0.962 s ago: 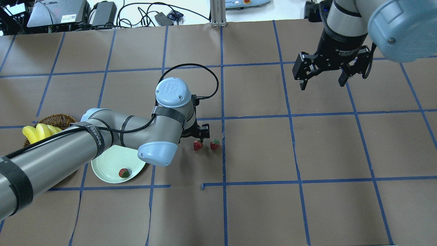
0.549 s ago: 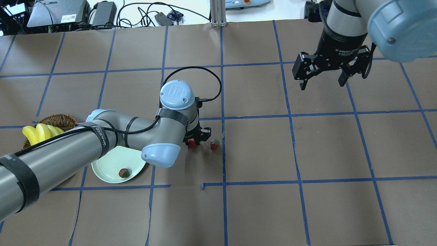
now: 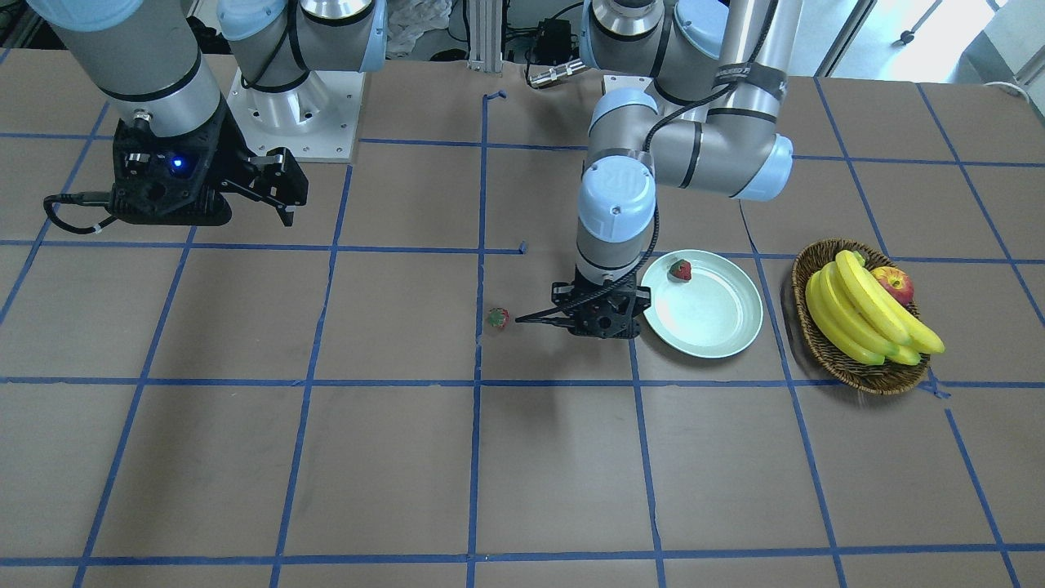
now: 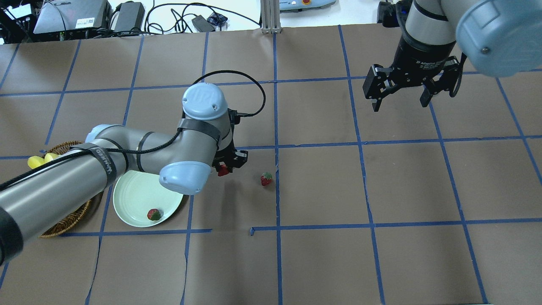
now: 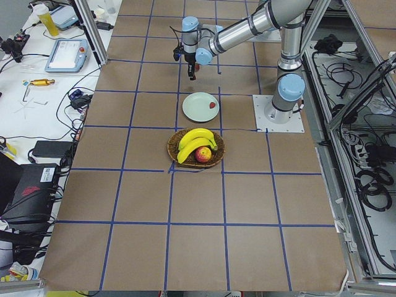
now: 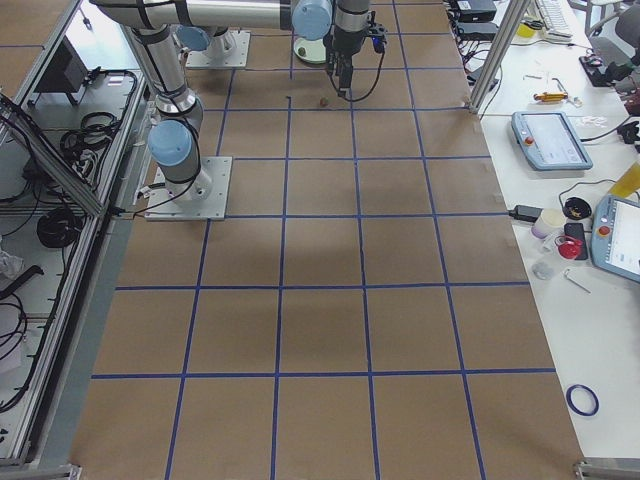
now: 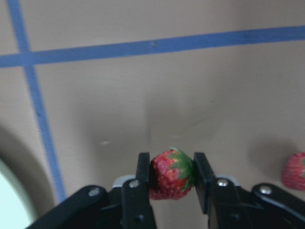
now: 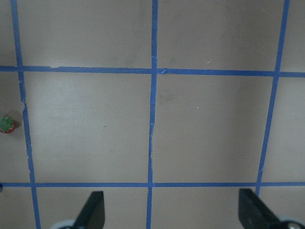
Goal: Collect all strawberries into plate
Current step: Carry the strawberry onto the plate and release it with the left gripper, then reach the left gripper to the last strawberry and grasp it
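Observation:
My left gripper [image 4: 226, 167] is shut on a red strawberry [image 7: 170, 174] with a green cap and holds it just above the table, right of the plate. The strawberry also shows in the overhead view [image 4: 222, 170]. The pale mint plate [image 4: 131, 203] holds one strawberry [image 4: 153, 214] near its front edge. A third strawberry [image 4: 266, 178] lies on the brown paper by a blue tape line, right of my left gripper. My right gripper [image 4: 399, 106] is open and empty, high over the far right of the table.
A brown wicker basket [image 3: 865, 376] with bananas [image 3: 857, 310] and a red-yellow apple [image 3: 894, 284] stands right beside the plate, on its far side from my gripper. My left arm hangs over part of the plate and basket in the overhead view.
My left gripper closed on the nearer strawberry and carried it left toward the plate. The other loose strawberry stayed put. The right arm has not moved.

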